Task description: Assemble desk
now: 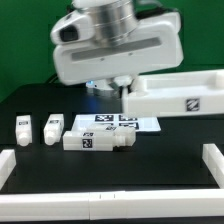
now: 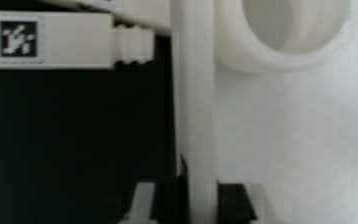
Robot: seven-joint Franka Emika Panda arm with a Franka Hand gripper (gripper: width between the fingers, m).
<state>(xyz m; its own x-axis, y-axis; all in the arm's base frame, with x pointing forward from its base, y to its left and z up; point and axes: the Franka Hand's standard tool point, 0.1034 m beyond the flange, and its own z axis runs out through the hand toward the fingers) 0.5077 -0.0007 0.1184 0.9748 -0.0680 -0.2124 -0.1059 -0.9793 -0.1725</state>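
On my feed the tool (image 2: 194, 205) is closed on the tabletop (image 1: 178, 94). In the wrist view its two dark fingers (image 2: 149, 205) sit on either side of a thin upright white wall of the slab and look pressed against it. Beyond that wall I can see the slab's broad face, with a round hole (image 2: 304, 30) in it.

From the exterior view, the tabletop sits on that view's right. The tool has it by its near-centre end, and one square tag faces the camera. It seems to sit well above the black worktop (image 1: 150, 170), though I cannot be sure.

The marker board (image 1: 110, 122) lies flat in the middle, just beside the tool. A longer white piece (image 1: 95, 141) rests in front of the board, touching or nearly touching its edge. Towards the exterior view's left, one leg (image 1: 23, 127) and a second leg (image 1: 52, 127) stand near each other, well apart from the tabletop. The wrist view also shows a tagged block with a ribbed end (image 2: 60, 42) lying beside the gripped wall.
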